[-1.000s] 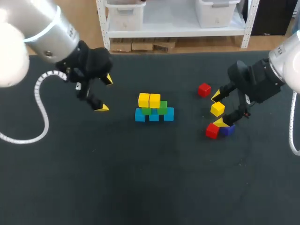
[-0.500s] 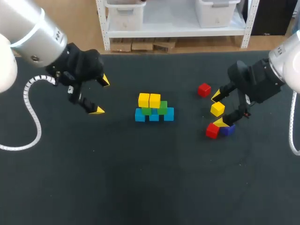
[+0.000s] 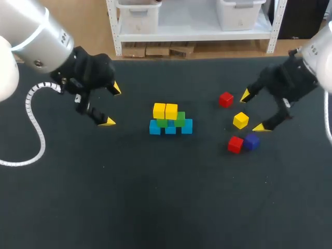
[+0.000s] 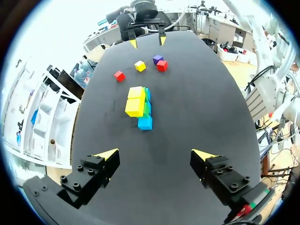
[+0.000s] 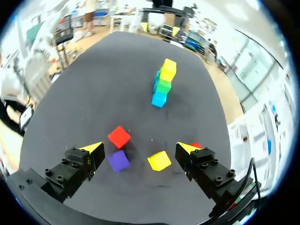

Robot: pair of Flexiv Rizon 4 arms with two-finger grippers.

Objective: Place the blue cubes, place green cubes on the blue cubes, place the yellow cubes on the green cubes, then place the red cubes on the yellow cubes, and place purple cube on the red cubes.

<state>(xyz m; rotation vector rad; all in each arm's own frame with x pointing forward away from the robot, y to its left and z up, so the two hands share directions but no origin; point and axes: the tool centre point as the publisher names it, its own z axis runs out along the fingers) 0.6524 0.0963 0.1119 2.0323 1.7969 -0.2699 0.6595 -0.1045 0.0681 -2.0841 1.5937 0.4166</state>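
Observation:
At the table's middle stands a stack [image 3: 170, 120]: three blue cubes [image 3: 170, 128] in a row, green cubes [image 3: 180, 119] on them, two yellow cubes [image 3: 165, 110] on top. To its right lie a loose yellow cube [image 3: 240, 120], two red cubes [image 3: 225, 99] [image 3: 235, 144] and a purple cube [image 3: 251, 141]. My right gripper [image 3: 251, 111] hangs open above and just right of the yellow cube [image 5: 159, 160], holding nothing; the purple cube [image 5: 118, 160] and a red cube [image 5: 119, 137] lie ahead between its fingers. My left gripper [image 3: 111, 105] is open and empty, left of the stack [image 4: 139, 105].
The dark mat [image 3: 166, 197] covers the whole table. Its far edge [image 3: 197, 58] runs in front of a white shelf unit. My left arm's white cable [image 3: 39, 124] loops over the mat's left side.
My right gripper has drawn back to the right, off the loose yellow cube it straddled. My left gripper moved a little left, then held still. No cube has moved.

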